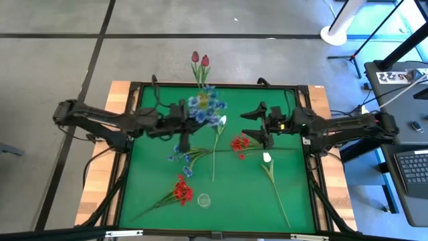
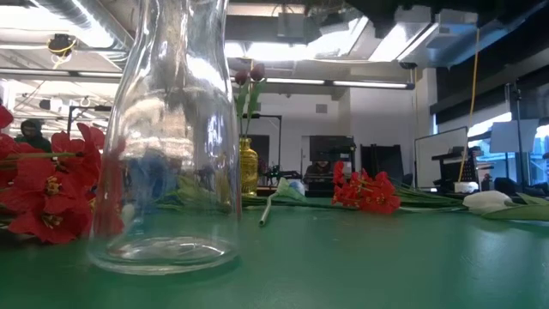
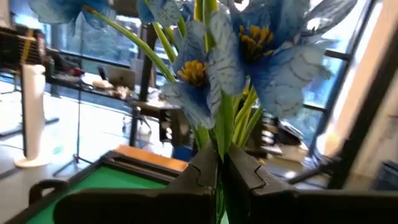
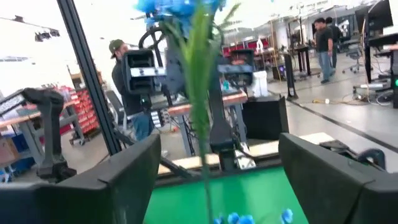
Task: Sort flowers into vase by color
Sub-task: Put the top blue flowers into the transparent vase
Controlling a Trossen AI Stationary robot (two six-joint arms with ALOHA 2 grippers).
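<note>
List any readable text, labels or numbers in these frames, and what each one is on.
None can be read for certain.
White card on the dark stand right of the table: dark digits, too blurred to read.
Flowers, glass vase and green table: no markings.
Room behind, in the low and wrist views: no legible signs.

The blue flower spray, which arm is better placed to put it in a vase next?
Left. Its claw is already shut on the blue spray's stems. The right claw is open beside it, holding nothing.
</note>
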